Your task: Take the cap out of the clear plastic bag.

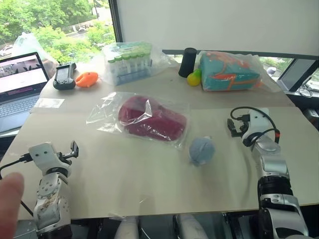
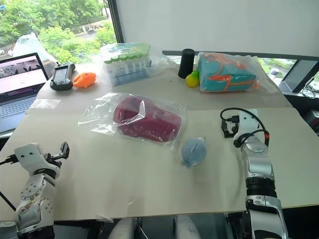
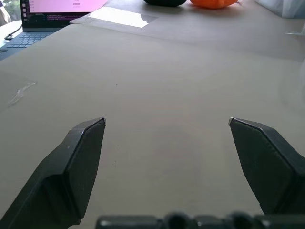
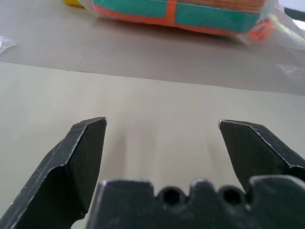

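Observation:
The dark red cap [image 1: 152,119] lies inside the clear plastic bag [image 1: 103,113], flat in the middle of the beige table [image 1: 124,174]. My left gripper [image 1: 75,149] hovers low over the table's near left part, well short of the bag, with its fingers open and nothing between them [image 3: 167,121]. To the right of the bag is my right gripper [image 1: 233,127], also open and empty, pointing across bare table toward the far side [image 4: 162,121].
A small grey-blue round thing [image 1: 201,150] sits just right of the bag. Along the far side stand a laptop [image 1: 17,84], a black device [image 1: 65,77], an orange object [image 1: 87,79], a bag of green-capped tubes [image 1: 127,62], a black cylinder [image 1: 188,62] and a teal-and-orange bagged item [image 1: 229,72]. A person's fingertip [image 1: 10,191] shows at the near left.

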Tool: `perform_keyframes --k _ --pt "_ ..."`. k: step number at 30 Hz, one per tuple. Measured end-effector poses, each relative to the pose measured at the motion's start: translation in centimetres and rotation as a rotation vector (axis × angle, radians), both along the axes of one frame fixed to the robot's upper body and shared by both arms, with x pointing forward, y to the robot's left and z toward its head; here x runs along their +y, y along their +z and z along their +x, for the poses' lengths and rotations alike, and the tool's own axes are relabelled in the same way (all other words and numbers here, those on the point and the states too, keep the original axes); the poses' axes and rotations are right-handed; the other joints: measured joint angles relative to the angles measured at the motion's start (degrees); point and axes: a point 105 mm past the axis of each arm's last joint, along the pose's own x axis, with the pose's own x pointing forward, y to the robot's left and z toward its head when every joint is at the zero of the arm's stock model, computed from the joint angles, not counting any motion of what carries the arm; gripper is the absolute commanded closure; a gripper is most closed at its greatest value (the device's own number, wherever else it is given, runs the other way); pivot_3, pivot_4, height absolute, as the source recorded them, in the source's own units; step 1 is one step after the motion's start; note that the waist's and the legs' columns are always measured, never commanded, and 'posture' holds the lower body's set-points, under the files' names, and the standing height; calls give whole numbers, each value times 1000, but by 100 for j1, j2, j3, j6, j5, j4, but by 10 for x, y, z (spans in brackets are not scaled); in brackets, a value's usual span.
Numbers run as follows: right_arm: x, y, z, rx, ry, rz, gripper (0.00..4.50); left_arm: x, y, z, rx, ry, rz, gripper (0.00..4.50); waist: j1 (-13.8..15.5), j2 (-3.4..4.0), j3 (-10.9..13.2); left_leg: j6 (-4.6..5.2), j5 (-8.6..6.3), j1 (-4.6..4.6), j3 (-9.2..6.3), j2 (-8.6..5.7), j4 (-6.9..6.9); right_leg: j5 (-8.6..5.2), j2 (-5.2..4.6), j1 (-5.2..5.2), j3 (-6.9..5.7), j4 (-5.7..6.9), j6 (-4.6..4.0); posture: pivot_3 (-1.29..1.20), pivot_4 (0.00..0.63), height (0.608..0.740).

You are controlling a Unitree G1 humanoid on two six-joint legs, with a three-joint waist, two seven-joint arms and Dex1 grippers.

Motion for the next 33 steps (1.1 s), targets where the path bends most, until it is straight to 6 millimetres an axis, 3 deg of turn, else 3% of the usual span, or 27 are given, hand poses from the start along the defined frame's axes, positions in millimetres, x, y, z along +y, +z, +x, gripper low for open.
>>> perform_keyframes --k 4,8,11,16,18,19,22,23,30,33 --pt "2 -1 -2 11 28 -8 0 -12 8 7 -7 -157 24 41 -2 -1 1 0 0 -1 -1 1 0 0 2 -2 -2 2 0 0 150 740" --pt "20 6 -4 61 190 -84 0 -53 34 11 -38 -533 57 41 -5 -1 1 0 0 -3 4 1 0 -1 -1 -2 1 -3 0 0 150 740" --pt "37 18 -11 132 358 -151 0 -101 45 -8 27 -900 139 41 -29 1 2 -1 -1 -1 8 4 -6 -3 0 -7 3 -4 -5 0 150 740" --pt "49 40 -39 281 643 -269 0 -144 55 -43 105 -1280 166 41 3 4 10 0 -1 2 9 15 -10 -42 3 -16 -9 8 6 0 150 740" --pt "53 55 -59 323 787 -337 0 -151 61 -51 116 -1365 182 41 2 6 12 0 -1 6 7 22 -19 -49 12 -14 -13 7 0 0 150 740" --pt "53 57 -79 395 890 -363 0 -154 61 -54 132 -1405 194 41 13 6 13 1 -2 6 4 25 -27 -54 15 -17 -17 6 -4 0 150 740" --pt "65 55 -127 572 1181 -343 0 -158 57 -61 174 -1474 190 41 4 5 12 2 -3 22 4 32 -50 -64 23 -12 -19 2 -13 0 150 740" --pt "71 55 -132 580 1231 -348 0 -160 56 -62 179 -1493 187 41 -18 4 12 1 -4 29 13 39 -50 -63 26 -12 -17 3 -15 0 150 740" --pt "105 44 -116 474 1322 -612 0 -171 57 -66 169 -1542 191 41 -41 0 17 -4 -2 45 22 37 -38 -75 25 -12 -11 20 -56 0 150 740" --pt "121 49 -106 380 1342 -729 0 -175 60 -67 161 -1554 191 41 -19 0 17 -3 -2 40 24 37 -37 -56 24 -14 -11 19 -21 0 150 740"
